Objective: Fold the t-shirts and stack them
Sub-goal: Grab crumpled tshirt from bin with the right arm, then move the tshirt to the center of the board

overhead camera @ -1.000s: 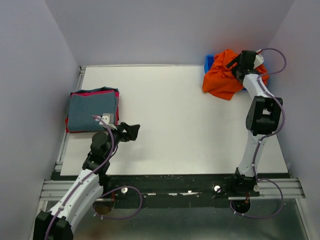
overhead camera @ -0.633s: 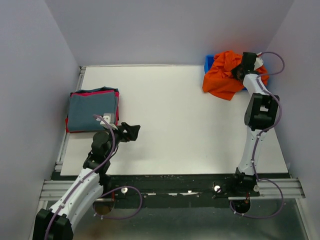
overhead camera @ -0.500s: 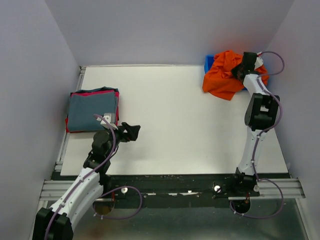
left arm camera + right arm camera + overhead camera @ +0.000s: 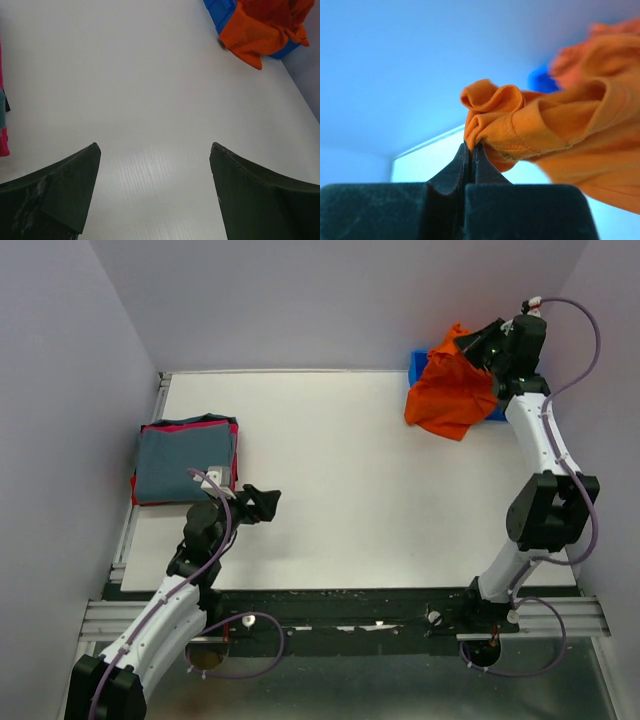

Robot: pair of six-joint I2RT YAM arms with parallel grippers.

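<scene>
So, starting at the table's (image 4: 370, 470) near edge: the left arm is bent low over the near-left part of the table, and the left gripper (image 4: 155, 147) hovers above bare white surface with its fingers spread wide and nothing between them. Just beyond it, against the table's left edge, sits a folded stack with the grey-blue t-shirt (image 4: 180, 462) on top and the red-pink t-shirt (image 4: 190, 424) peeking out underneath along the far and left sides.

The right arm is stretched out nearly full length toward the table's far right corner, elbow off the right edge. The right gripper (image 4: 470, 149) is pinched tight on a bunched fold of an orange t-shirt (image 4: 450, 395) and holds it up off the table. The rest of that orange cloth hangs down over the blue bin (image 4: 418, 362) in that corner and spills onto the table in front of it.

Plain pale lilac-grey walls (image 4: 330, 300) close in the table's left, far and right sides.
</scene>
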